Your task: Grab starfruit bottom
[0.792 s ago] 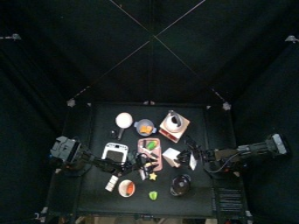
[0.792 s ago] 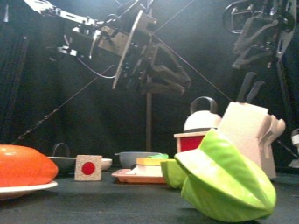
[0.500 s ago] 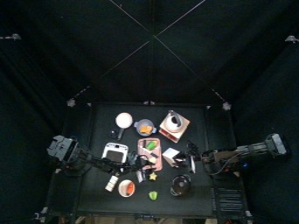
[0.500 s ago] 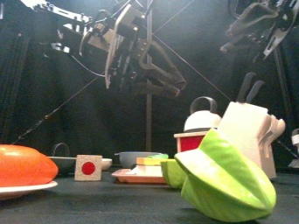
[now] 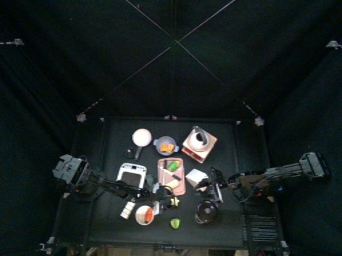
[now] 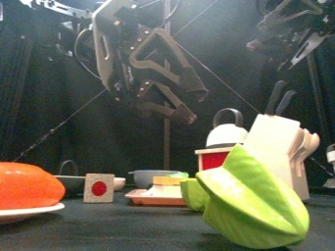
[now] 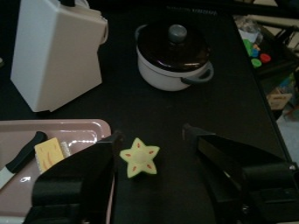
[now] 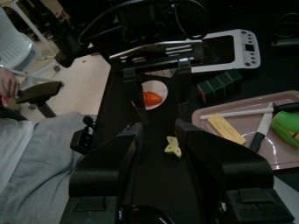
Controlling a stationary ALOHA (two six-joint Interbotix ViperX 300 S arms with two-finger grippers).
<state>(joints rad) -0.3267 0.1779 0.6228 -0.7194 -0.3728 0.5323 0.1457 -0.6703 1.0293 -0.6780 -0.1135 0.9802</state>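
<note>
Now our left gripper (image 7: 146, 179) hovers wide apart, the starfruit (image 7: 142, 157) lying on the table just ahead between its jaws; we should descend straight and pinch its lower points.

Left arm: enters from the left of the table in the top view, reaching inward over the near left part. In the front view it hangs high at upper left, wrist tilted, linkage angled down toward the middle. Left gripper (image 7: 149, 166): jaws spread wide, both black fingers (image 7: 73, 188) rising apart in its own wrist view, the starfruit on the table between them.

Right arm: enters from the right in the top view, elbow drawn back near the table's right edge; upper right in the front view, held high. Right gripper (image 8: 173, 157): jaws appear parted with a gap between them, though the dark view leaves this uncertain.
</note>
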